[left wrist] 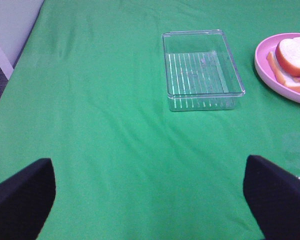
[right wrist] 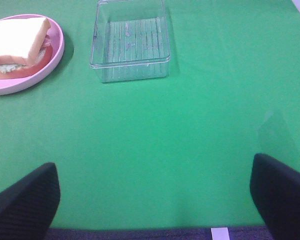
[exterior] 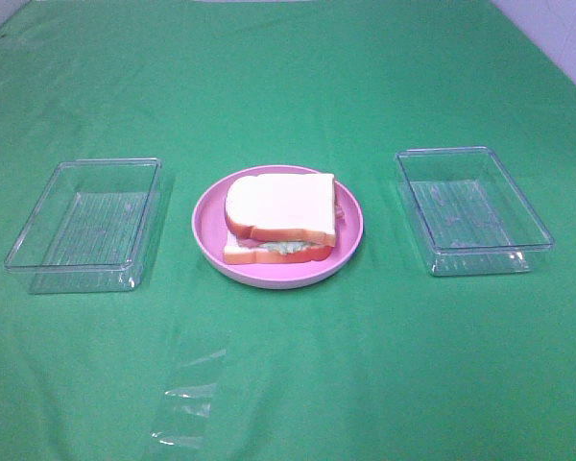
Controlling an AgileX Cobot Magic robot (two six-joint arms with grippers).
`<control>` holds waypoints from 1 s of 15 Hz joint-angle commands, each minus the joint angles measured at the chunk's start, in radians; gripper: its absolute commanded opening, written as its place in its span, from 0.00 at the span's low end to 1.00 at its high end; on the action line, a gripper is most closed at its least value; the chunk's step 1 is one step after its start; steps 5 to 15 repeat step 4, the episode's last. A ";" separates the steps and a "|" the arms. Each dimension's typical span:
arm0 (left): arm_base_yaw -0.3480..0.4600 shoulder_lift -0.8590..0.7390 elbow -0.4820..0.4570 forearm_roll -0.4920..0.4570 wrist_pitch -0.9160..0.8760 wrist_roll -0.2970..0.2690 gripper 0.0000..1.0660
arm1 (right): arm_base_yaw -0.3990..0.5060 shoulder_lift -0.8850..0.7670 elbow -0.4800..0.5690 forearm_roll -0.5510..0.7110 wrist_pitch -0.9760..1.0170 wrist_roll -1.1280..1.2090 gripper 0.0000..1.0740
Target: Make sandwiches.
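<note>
Two trays, one plate: that is what I have on the green cloth [exterior: 288,384], read from left to right.
Left gripper [left wrist: 150,200]: I see both black fingers [left wrist: 20,195] set far apart, nothing between them, only cloth under them.
Left tray [exterior: 82,226]: clear plastic, ribbed floor, I see nothing in it; it lies left of the plate, apart from it.
Plate [exterior: 206,226]: round, pink, between the two trays, touching neither.
Sandwiches [exterior: 280,213]: lying on the plate as one stack, a white slice with orange-brown crust on top, sitting askew over the lower slice; pale green lettuce shows at the near edge, a bit of red-brown at the right edge. I cannot make out any cheese.
Right tray [exterior: 472,209]: clear plastic like the other, I see nothing in it; right of the plate, apart from it.
Right gripper [right wrist: 152,200]: my wrist view shows its fingers [right wrist: 25,200] spread wide, holding nothing, over the cloth near the table's edge.
Clear film [exterior: 187,408]: a crumpled transparent piece on the cloth, nearer the camera than the left tray.
</note>
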 commanded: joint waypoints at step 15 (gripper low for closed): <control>0.002 -0.014 0.003 -0.007 -0.004 -0.002 0.88 | 0.001 -0.025 0.004 0.002 -0.007 -0.009 0.92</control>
